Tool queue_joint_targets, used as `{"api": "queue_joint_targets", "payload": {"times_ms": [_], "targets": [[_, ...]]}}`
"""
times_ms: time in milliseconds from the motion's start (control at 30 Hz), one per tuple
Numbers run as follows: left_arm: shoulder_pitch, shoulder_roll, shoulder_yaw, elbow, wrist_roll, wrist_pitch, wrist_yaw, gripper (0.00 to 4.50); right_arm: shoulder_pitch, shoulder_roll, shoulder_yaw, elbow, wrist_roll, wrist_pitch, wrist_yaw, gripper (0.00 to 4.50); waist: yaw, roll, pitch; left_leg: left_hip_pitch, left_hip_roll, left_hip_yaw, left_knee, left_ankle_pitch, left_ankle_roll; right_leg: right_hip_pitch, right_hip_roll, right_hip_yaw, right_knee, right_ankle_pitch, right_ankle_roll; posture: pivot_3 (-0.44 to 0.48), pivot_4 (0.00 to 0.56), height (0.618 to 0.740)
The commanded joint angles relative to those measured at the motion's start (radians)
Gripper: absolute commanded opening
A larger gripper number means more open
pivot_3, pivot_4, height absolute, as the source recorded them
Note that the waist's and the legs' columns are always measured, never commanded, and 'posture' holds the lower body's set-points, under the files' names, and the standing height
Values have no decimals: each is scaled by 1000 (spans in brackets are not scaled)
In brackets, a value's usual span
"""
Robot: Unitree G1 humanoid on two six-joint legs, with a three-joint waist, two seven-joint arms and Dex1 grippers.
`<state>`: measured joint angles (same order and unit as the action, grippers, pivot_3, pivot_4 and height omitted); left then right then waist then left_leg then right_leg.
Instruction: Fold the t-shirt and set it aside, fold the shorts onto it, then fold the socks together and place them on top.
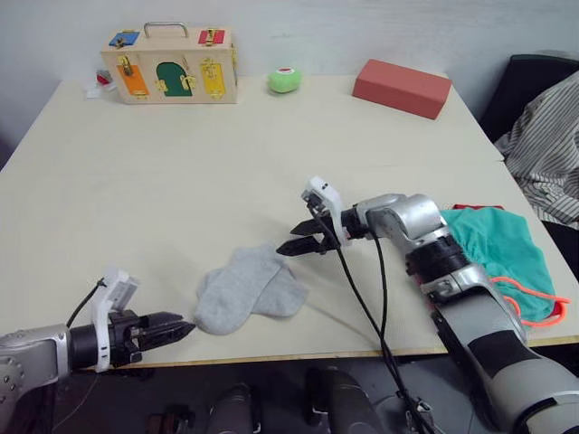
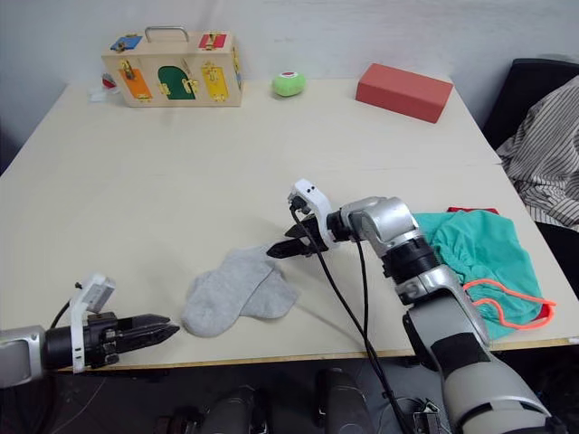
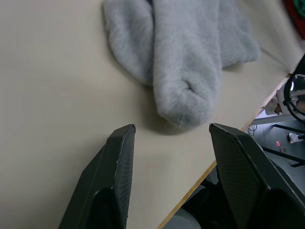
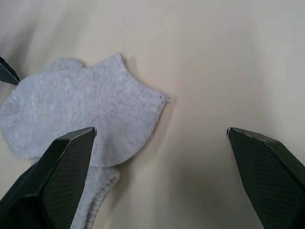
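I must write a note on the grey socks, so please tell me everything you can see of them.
The socks are two short light grey ankle socks of soft knit, lying flat on the cream table near its front edge, one overlapping the other. Their rounded toes point toward the open left gripper, which is close but not touching. The open right gripper is near their other end. Nothing holds them.

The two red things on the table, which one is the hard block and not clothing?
The salmon-red block at the far right edge, flat-sided and boxy. The other is the red t-shirt, barely showing under the teal shorts.
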<state>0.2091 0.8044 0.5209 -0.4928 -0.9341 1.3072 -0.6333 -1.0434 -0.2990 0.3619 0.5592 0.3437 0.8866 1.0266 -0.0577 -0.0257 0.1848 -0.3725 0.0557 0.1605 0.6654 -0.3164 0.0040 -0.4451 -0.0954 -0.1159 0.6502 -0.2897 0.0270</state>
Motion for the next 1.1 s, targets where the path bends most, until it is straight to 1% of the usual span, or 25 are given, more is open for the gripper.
{"api": "queue_joint_targets", "payload": {"times_ms": [33,133,167,233,267,300,333,367,433,467,533,567,733,900,1100], "targets": [[-6,-43,-27,-78,-41,46,77,2595,-54,55,-6,61,-29,-45,26,4311,-1,0,0,1,0,0,0,0,0,0,0,0,1,0,0,0,150,740],[-12,-93,-55,-105,-20,32,139,2599,-67,96,-1,112,-62,-90,39,3573,1,0,0,1,0,0,0,1,-1,0,0,1,2,0,0,0,150,740],[-13,-109,-61,-114,-21,32,155,2599,-71,110,-5,124,-68,-96,40,3160,2,0,0,1,0,0,0,1,-1,0,0,1,1,0,0,0,150,740],[-13,-124,-69,-122,-24,33,173,2599,-77,132,-13,143,-81,-106,46,2532,6,0,0,1,0,0,0,1,-2,0,0,1,2,0,0,0,150,740],[-7,-126,-72,-126,-24,34,178,2411,-78,143,-12,145,-87,-109,52,2129,6,0,0,1,-1,0,0,1,-1,1,-1,1,2,0,0,0,150,740],[0,-124,-75,-126,-20,31,177,2203,-77,150,-12,148,-93,-119,59,1859,6,0,0,1,-1,0,0,1,-1,1,-1,1,2,0,0,0,150,740],[6,-121,-77,-127,-18,24,175,1941,-77,155,-15,151,-99,-125,60,1427,5,0,0,1,-1,0,0,1,-1,1,-1,1,2,0,0,0,150,740],[13,-117,-78,-125,-16,18,171,1728,-78,157,-18,155,-105,-135,63,1156,3,0,0,1,-1,0,0,1,-1,1,-1,1,2,0,0,0,150,740],[27,-108,-80,-122,-11,0,160,1051,-76,155,-24,155,-116,-151,66,377,2,0,0,1,-1,0,-1,1,-2,0,-1,1,1,0,0,0,150,740],[34,-102,-81,-117,-8,-10,153,723,-74,153,-30,153,-120,-163,66,80,2,0,0,1,-1,0,-1,1,-2,0,-1,1,1,0,0,0,150,740],[47,-89,-81,-109,2,-32,136,156,-69,143,-41,138,-123,-174,76,0,2,0,0,1,-1,0,-1,1,-2,0,-1,1,1,0,0,0,150,740],[54,-82,-81,-104,5,-44,126,32,-64,136,-48,125,-120,-179,84,0,1,0,0,1,-1,0,-1,1,-2,0,-1,1,1,0,0,0,150,740],[79,-57,-59,-66,-1,-112,51,32,-23,83,-86,21,-87,-139,115,0,1,1,0,1,0,0,-1,0,-2,0,0,0,1,-1,-1,0,150,740],[75,-12,-15,-22,-37,-125,-19,32,20,44,-164,-102,-38,-89,95,0,1,1,0,1,0,-1,-1,0,-3,0,0,0,1,-1,-2,0,150,740],[58,99,33,31,-104,-86,-130,32,68,-13,-231,-273,46,42,68,0,2,2,1,0,0,-1,-2,0,-3,-1,0,-1,0,-1,-2,0,150,740]]}}
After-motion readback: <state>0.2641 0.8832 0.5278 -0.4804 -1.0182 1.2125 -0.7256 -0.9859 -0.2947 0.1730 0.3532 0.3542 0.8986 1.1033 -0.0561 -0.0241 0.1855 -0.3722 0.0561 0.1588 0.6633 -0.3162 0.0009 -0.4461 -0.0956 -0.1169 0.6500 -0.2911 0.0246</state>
